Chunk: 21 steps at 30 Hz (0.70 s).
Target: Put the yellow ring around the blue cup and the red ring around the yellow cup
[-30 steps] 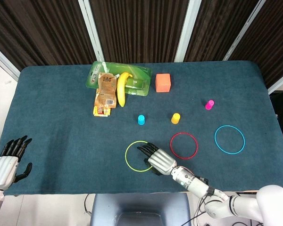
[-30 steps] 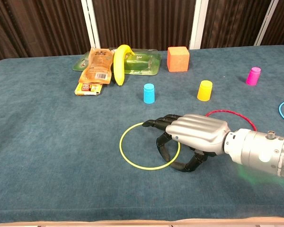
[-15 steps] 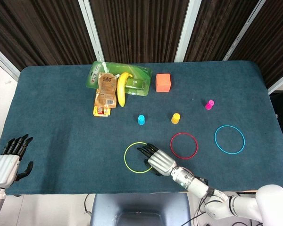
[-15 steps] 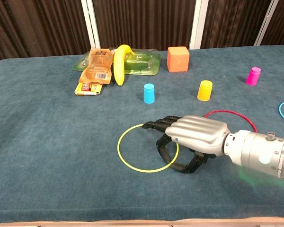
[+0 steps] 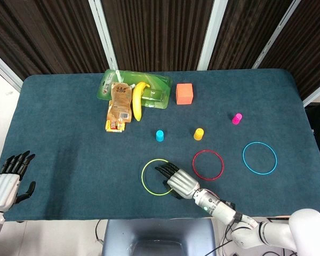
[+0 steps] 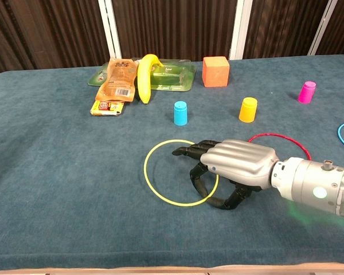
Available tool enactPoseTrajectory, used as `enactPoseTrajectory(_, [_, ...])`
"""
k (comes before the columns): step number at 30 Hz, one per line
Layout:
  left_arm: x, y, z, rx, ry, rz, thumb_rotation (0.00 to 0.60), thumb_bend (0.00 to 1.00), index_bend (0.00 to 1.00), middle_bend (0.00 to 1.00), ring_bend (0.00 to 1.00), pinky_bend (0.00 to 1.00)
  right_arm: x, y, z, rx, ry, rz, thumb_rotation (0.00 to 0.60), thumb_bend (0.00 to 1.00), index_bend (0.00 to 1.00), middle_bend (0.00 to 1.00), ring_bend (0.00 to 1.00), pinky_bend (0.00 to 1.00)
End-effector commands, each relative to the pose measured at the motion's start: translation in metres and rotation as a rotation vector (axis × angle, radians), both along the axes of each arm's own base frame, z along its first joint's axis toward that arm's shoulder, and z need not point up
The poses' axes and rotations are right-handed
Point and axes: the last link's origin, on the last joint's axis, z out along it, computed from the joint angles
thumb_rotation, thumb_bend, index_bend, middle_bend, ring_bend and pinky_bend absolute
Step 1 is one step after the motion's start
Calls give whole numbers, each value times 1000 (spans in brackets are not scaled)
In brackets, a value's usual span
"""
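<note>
The yellow ring lies near the table's front edge, in front of the blue cup. My right hand sits over the ring's right side, fingers curled down across the rim and thumb below, gripping it. The ring's far edge looks slightly raised. To the right of the hand the red ring lies flat, in front of the yellow cup. My left hand hangs open off the table's front left corner, holding nothing.
A pink cup and a blue ring are at the right. At the back stand an orange block, a banana, a snack packet and a green tray.
The yellow ring shifted slightly under my right hand's fingers and its far edge rose toward the blue cup. My left hand stayed about where it was at the left edge.
</note>
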Motion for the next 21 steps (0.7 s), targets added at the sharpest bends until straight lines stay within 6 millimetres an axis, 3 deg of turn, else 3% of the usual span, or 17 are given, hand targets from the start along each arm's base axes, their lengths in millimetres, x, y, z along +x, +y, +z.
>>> enactPoseTrajectory(1, [-1,-9,1,0,-1,0,600,453,0,0,0,0,0,-1,1,-4,-3,-2,600,516,770,42,0,0])
enactPoseTrajectory(12, [-2,-7,0,-2,-2,2,600,453,0,0,0,0,4,-14,10,-67,-29,-14,600,516,797,57,0,0])
enactPoseTrajectory(21, [0,-3,-3,-10,-1,0,600,452,0,0,0,0,20,-63,29,-223,-30,-43,600,517,801,59,0,0])
